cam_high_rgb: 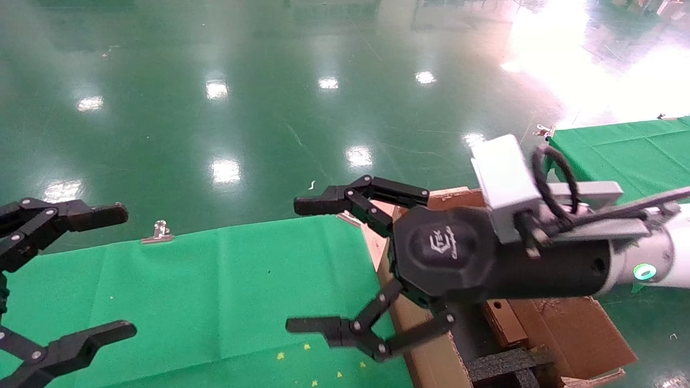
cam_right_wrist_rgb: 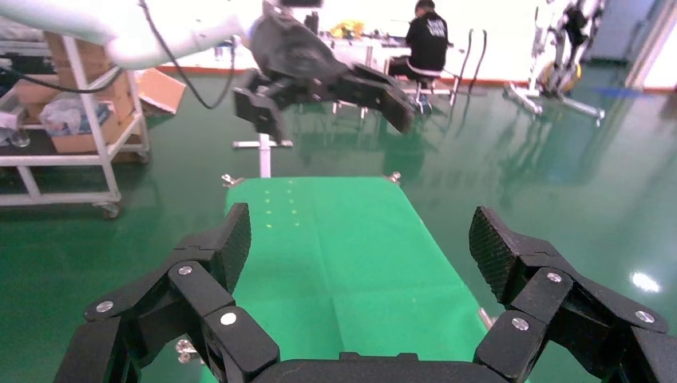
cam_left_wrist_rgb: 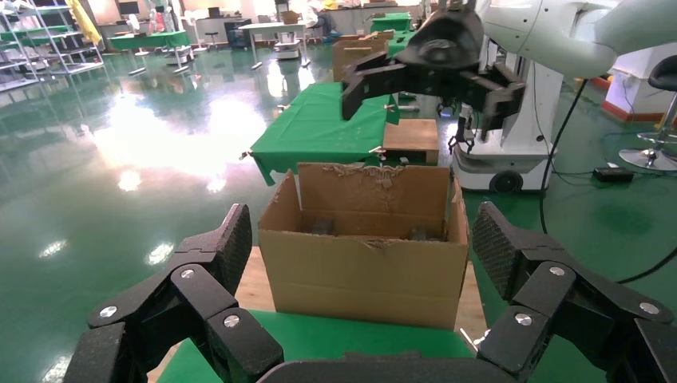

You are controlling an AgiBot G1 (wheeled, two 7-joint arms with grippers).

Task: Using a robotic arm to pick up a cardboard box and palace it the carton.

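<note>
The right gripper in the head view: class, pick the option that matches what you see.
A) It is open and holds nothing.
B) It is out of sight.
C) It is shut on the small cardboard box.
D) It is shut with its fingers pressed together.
A: the right gripper has its fingers spread wide with nothing between them, hanging over the near edge of the carton beside the green-clothed table.

Right gripper (cam_right_wrist_rgb: 359, 263) spread wide above green table (cam_right_wrist_rgb: 343, 255).

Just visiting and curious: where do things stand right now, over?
Right pincer open, empty, above the carton's edge. Left pincer open, idle over the green table. Small cardboard box lies inside the carton. Nothing in the way.
</note>
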